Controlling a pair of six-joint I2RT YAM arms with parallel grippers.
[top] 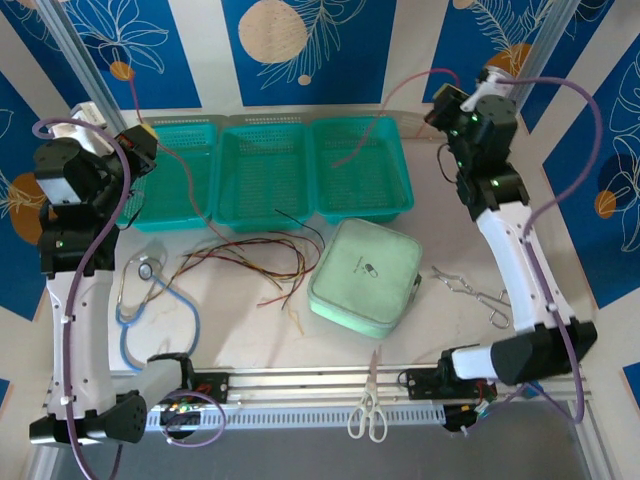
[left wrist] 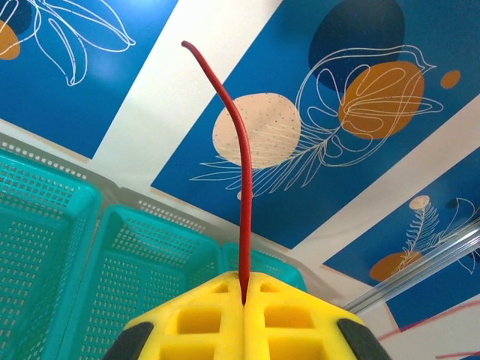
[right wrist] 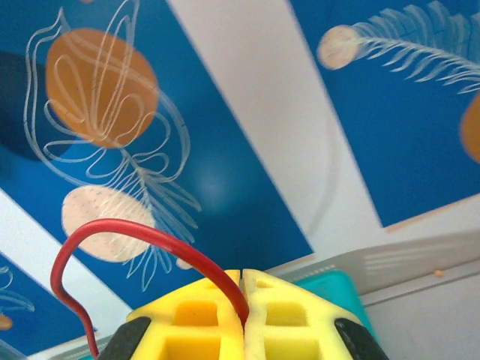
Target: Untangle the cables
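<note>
Red cable stood pinched between my shut left fingers, its tip curling above them. My right fingers, clamped too, held a red loop, its lower run cut off. Other cables lay tangled on the table near the baskets; whether I held one cable, I couldn't tell.

No word, number or brand can be read anywhere. The nearest thing to a label is a small dark emblem printed on the lid of the pale green zip pouch lying on the table in the top view. It looks like a slanted capsule shape, perhaps with a line of tiny print beneath it, too small to make out. The blue and white wall panels carry drawn leaves and round shapes, plain ornament
</note>
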